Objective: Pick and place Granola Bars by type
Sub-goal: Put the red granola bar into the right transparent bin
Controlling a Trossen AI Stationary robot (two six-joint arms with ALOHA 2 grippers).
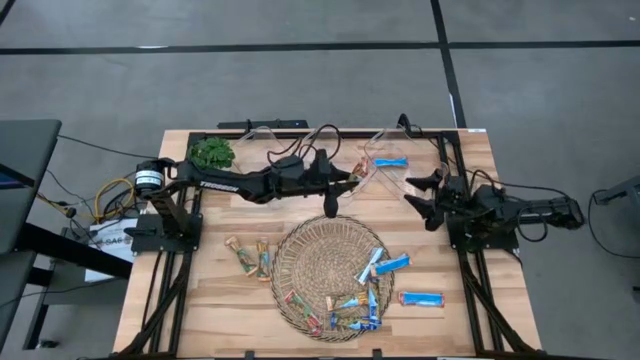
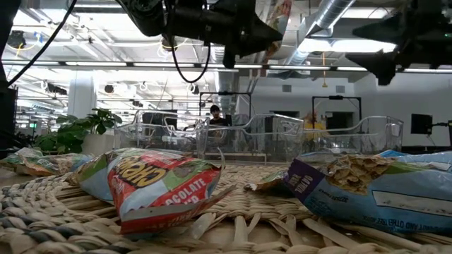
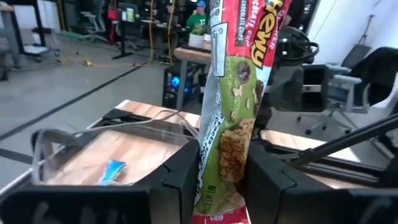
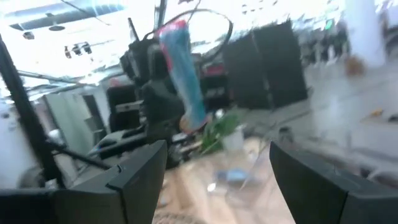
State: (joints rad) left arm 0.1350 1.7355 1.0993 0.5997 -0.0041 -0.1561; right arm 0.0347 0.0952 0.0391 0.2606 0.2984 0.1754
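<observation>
My left gripper [image 1: 352,180] hangs above the table between the wicker tray [image 1: 330,225] and the far right clear bin [image 1: 378,180], shut on a green-and-red granola bar [image 3: 233,118]. That bin holds one bright blue bar [image 1: 390,162]. Several blue and brownish bars [image 1: 375,268] lie on the tray. Two brownish bars [image 1: 250,257] lie on the table left of the tray, and a blue bar [image 1: 420,298] lies to its right. My right gripper [image 1: 418,197] moves, open, near the table's right edge, touching nothing. My left gripper pinches the green-and-red bar near its red end [image 3: 219,186] between the two fingers [image 3: 180,177]. The fingers come level from the table's left. The bar is lifted clear, and most of its length sticks out free past the fingers.
A second clear bin [image 1: 268,135] stands at the far edge, left of the first, beside a green plant [image 1: 212,152]. In the low view a chocolate bar [image 2: 155,185] and a blue bar [image 2: 381,187] lie on the tray close up. Bare wood lies between tray and bins.
</observation>
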